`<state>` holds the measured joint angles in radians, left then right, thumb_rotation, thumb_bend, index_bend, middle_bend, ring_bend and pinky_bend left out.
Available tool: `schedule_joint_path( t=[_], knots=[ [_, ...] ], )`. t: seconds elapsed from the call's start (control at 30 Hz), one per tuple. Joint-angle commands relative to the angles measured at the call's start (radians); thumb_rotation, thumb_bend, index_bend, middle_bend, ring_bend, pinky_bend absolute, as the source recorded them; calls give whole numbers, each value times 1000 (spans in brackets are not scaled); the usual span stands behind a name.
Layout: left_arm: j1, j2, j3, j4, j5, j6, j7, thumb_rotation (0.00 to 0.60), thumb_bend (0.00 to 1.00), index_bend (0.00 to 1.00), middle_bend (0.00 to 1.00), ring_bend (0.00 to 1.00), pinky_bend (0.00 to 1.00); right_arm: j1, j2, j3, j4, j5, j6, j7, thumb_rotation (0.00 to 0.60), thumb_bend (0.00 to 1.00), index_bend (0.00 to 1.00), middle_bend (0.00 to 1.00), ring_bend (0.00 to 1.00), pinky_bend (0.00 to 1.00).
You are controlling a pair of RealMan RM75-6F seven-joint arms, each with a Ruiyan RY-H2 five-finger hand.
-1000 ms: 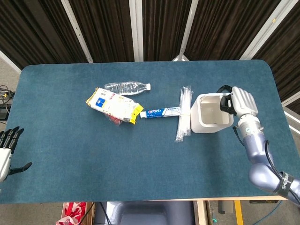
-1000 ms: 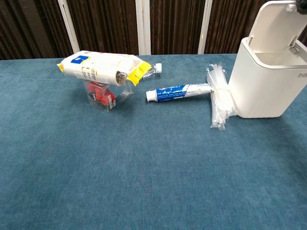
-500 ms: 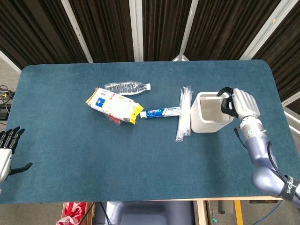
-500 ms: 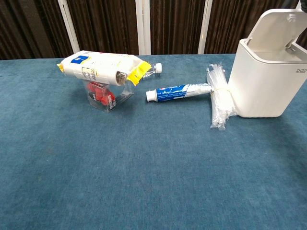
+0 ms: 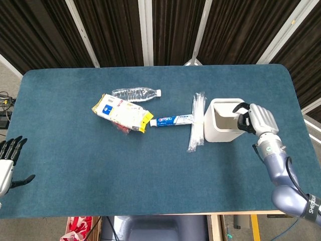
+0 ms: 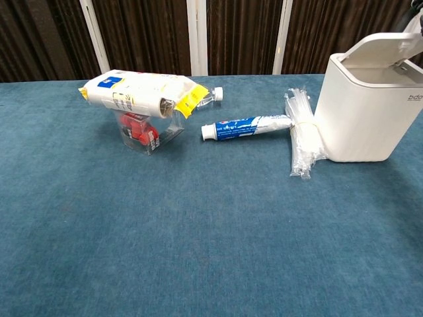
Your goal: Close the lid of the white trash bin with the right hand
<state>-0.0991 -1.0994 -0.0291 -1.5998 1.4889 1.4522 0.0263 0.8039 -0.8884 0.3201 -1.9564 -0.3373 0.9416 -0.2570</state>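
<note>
The white trash bin (image 5: pixel 216 129) stands on the right part of the blue table, and the chest view shows the bin (image 6: pixel 367 119) at the right edge. Its lid (image 6: pixel 390 46) is tilted low over the opening, with a gap still showing at the front. My right hand (image 5: pixel 257 119) sits at the bin's right rim with its fingers curled down onto the lid, whose right end it hides in the head view. My left hand (image 5: pixel 8 159) hangs off the table's front left edge, fingers spread and holding nothing.
A bundle of clear straws (image 5: pixel 197 120) lies against the bin's left side, with a toothpaste tube (image 5: pixel 173 120) beside it. Further left are a yellow-and-white pack (image 5: pixel 122 111) on a clear box (image 6: pixel 142 131) and a water bottle (image 5: pixel 135 93).
My right hand has moved toward me and down, pushing the lid from nearly upright to about half closed over the bin. The left hand has stayed still.
</note>
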Motion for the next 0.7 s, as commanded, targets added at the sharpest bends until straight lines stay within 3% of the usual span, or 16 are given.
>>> schedule_joint_path(
  t=[0.03, 0.7],
  knots=[
    [0, 0, 0, -1, 0, 0, 1, 600, 0, 0, 0, 0, 0, -11, 0, -12, -19, -18, 6, 4, 600, 758, 416, 827, 951, 856],
    [0, 1, 3, -2, 8, 2, 2, 600, 0, 0, 0, 0, 0, -64, -73, -65, -19, -146, 61, 36, 600, 759, 381, 827, 951, 856]
  ],
)
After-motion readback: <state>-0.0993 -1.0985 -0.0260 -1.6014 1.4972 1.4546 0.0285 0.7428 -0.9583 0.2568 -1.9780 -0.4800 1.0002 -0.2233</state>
